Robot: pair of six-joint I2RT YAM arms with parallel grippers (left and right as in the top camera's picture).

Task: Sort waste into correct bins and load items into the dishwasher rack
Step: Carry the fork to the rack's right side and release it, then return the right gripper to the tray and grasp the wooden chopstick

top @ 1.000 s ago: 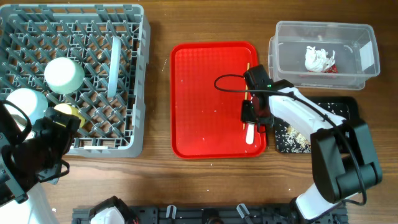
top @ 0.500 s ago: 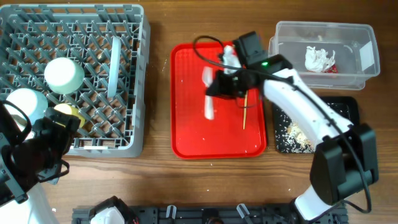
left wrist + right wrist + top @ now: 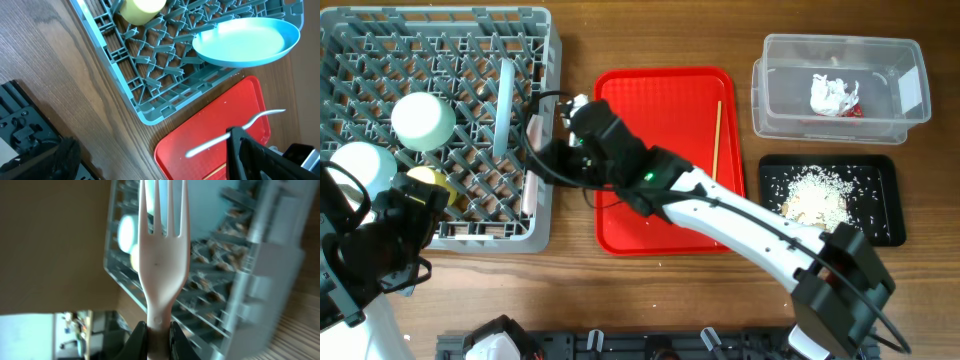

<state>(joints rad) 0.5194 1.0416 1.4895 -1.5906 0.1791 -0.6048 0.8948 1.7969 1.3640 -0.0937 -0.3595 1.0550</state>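
My right gripper [image 3: 548, 155] is shut on the handle of the white plastic fork [image 3: 160, 265] and holds it at the right edge of the grey dishwasher rack [image 3: 380, 60], tines towards the rack. The fork also shows in the left wrist view [image 3: 210, 144]. In the rack are two pale bowls [image 3: 422, 120], the yellow cup [image 3: 428, 182] and the upright plate [image 3: 503, 105]. The wooden stick [image 3: 717, 138] lies on the red tray [image 3: 665, 215]. The wrapper [image 3: 834, 96] is in the clear tub [image 3: 790, 60]; rice scraps [image 3: 815, 195] are in the black tray [image 3: 880, 170]. My left gripper [image 3: 400, 235] sits at the rack's near left corner.
The right arm stretches across the red tray from the lower right. A black rail [image 3: 650, 348] runs along the table's front edge. Bare wood [image 3: 575, 290] lies in front of the rack and red tray.
My right gripper lifted the fork off the red tray's right side and carried it left across the tray to the rack's right edge. The left arm has not moved.
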